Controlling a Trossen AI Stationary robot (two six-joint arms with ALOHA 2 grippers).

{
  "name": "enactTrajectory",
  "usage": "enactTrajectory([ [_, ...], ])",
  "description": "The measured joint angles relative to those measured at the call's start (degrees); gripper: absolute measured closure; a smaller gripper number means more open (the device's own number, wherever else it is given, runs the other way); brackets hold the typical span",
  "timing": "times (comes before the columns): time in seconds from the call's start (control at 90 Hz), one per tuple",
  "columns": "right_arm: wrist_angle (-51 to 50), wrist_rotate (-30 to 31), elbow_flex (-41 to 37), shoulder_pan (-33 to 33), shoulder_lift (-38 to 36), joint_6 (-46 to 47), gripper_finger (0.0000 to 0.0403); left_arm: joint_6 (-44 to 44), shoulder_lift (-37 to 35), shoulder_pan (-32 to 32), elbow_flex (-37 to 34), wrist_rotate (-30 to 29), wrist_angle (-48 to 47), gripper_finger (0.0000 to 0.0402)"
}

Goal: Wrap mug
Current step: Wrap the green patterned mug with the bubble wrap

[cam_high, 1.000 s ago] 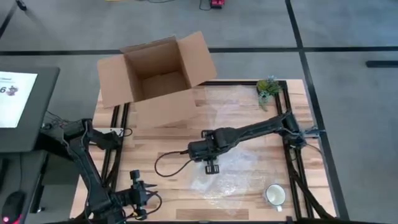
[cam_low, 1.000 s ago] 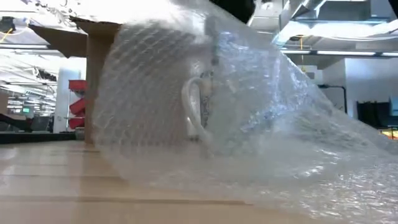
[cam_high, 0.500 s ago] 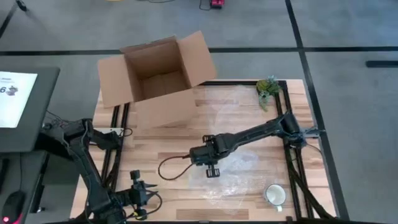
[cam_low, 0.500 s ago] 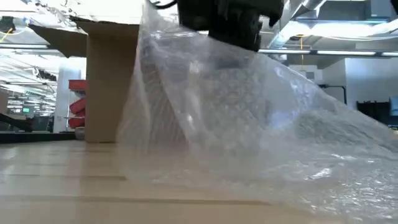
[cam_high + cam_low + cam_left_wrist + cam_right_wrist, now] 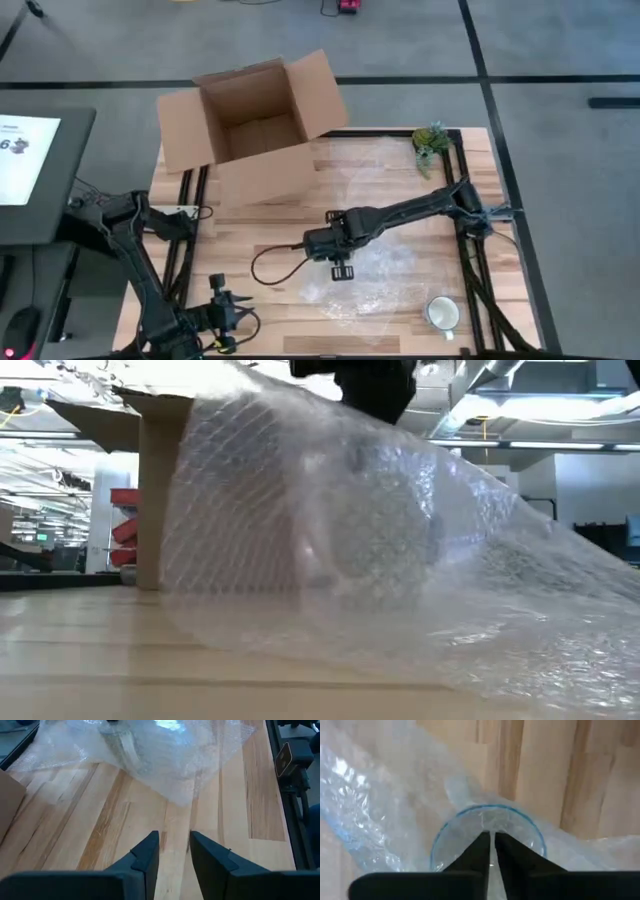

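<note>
**Right gripper pinches the wrap over the mug**

As I look down from the high view, the left gripper waits at the near left edge of the pale wooden table; its fingers stand a little apart and carry nothing. Also near, at the right corner, I see a second white mug with a green inside, standing uncovered. In the middle of the table, the right gripper is closed on the clear bubble wrap sheet. Through the wrap, under its fingers, I see the blue-rimmed mouth of the covered mug. Farther back stands an open brown cardboard box, and a small green plant at the far right corner.
</note>
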Motion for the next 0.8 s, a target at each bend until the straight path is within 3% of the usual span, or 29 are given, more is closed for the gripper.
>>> enactTrajectory([
  [0.322,-5.1,0.2,4.1,1.4,-0.2,0.9,0.0331,-0.7,0.0,0.0,0.0,0.0,0.0,0.0311],
  [0.8,11.3,-0.3,-12.7,-0.2,-0.3,2.6,0.0332,-0.6,0.0,-0.1,0.0,0.5,0.7,0.0311],
])
